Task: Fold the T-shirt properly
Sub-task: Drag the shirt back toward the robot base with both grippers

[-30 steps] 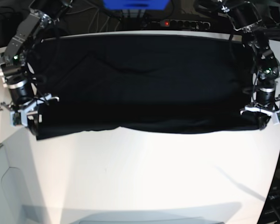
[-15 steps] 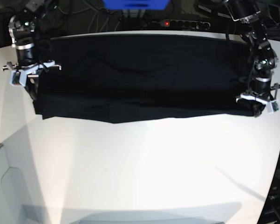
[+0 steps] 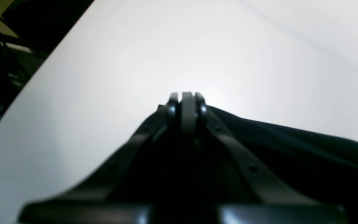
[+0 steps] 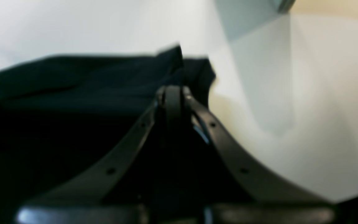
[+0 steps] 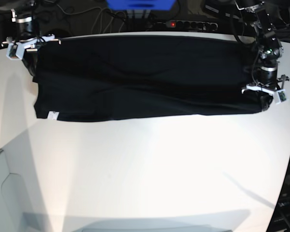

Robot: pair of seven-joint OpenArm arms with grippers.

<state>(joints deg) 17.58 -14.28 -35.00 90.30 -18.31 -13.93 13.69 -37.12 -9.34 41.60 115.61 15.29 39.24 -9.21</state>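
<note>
The black T-shirt lies as a long folded band along the far edge of the surface, reaching nearly from the far left corner to the far right corner. Its long axis runs left-right, parallel to that far edge. A small white tag shows at the band's near corner on the base view's left.

Judged handling: light, soft, limp cloth; it sags and creases, and won't hold shape unless kept taut from both ends. Best hold looks like pinching the end corners through all layers so the fold doesn't slip apart.

Right hand, far left corner in the base view: jaws pressed together, with black cloth bunched around the tips in its wrist view, so it seems pinched on the shirt end. Left hand, near the right edge: jaws also together at the other end of the shirt, apparently clamping cloth.
</note>
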